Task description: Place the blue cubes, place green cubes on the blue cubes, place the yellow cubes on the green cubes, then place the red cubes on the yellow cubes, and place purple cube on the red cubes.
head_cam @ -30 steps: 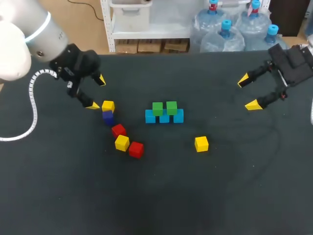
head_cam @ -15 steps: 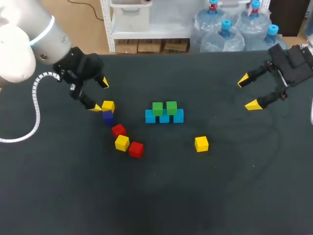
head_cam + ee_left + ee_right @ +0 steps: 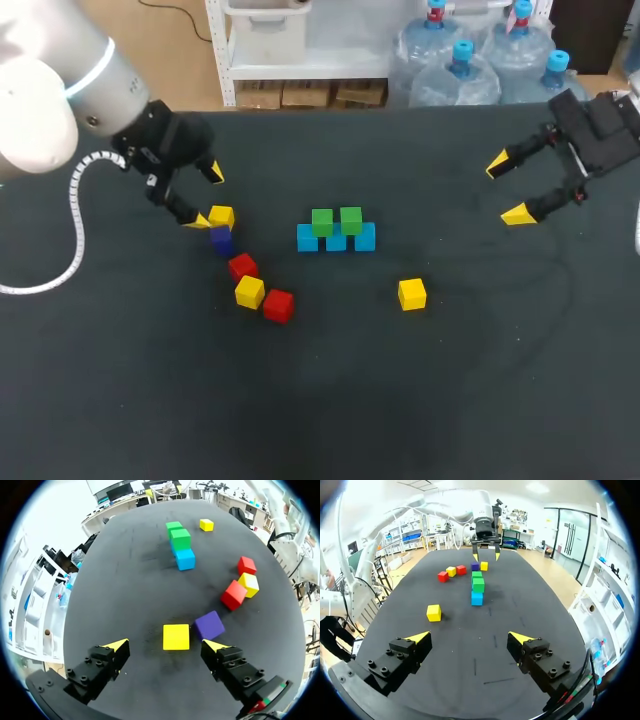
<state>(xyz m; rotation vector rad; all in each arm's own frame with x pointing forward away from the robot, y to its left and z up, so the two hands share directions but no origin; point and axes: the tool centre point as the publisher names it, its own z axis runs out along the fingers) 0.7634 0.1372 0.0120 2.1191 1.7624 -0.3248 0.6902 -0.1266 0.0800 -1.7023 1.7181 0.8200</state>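
Three blue cubes (image 3: 336,241) stand in a row mid-table, with two green cubes (image 3: 336,221) on top of them. Left of that stack a yellow cube (image 3: 221,216) lies against a purple cube (image 3: 221,240). A red cube (image 3: 242,266), another yellow cube (image 3: 249,291) and a second red cube (image 3: 278,305) trail toward the front. A third yellow cube (image 3: 411,293) lies alone to the right. My left gripper (image 3: 165,645) is open, and the yellow cube (image 3: 176,636) is still beyond and below its tips. The purple cube (image 3: 209,625) is just ahead of one fingertip. My right gripper (image 3: 507,189) hangs open and empty at the far right.
In the right wrist view, the lone yellow cube (image 3: 433,612) lies ahead of the right gripper (image 3: 469,637), with the blue-and-green stack (image 3: 477,591) beyond it. A white cable (image 3: 70,215) loops from the left arm over the table's left side.
My left gripper has moved slightly right and nearer, so its tips are now closer to the yellow cube beside the purple one. The right arm and all the cubes stayed where they were.
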